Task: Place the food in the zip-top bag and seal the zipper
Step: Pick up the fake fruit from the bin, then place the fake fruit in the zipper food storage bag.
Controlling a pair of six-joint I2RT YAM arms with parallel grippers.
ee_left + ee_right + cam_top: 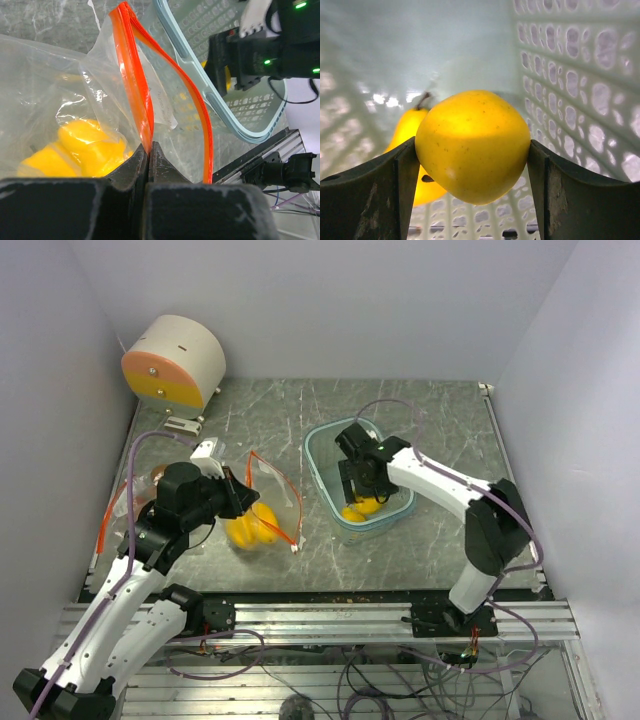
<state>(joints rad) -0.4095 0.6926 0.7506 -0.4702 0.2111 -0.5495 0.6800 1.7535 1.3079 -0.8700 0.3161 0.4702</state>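
A clear zip-top bag (262, 502) with an orange zipper (134, 75) lies left of centre, holding yellow fruits (250, 528), also seen in the left wrist view (82, 150). My left gripper (150, 146) is shut on the bag's orange zipper rim and holds it up. My right gripper (472, 155) is inside the light-blue basket (322, 445), shut on a round yellow fruit (472, 145). A second yellow fruit (405, 135) with a stem lies behind it. The grape bunch and dark red fruit are not in view.
A round white and orange device (175, 360) stands at the back left. The metal rail (330, 612) runs along the near edge. Cables loop over the table by both arms. The basket's perforated wall (580, 75) is close on the right gripper's right.
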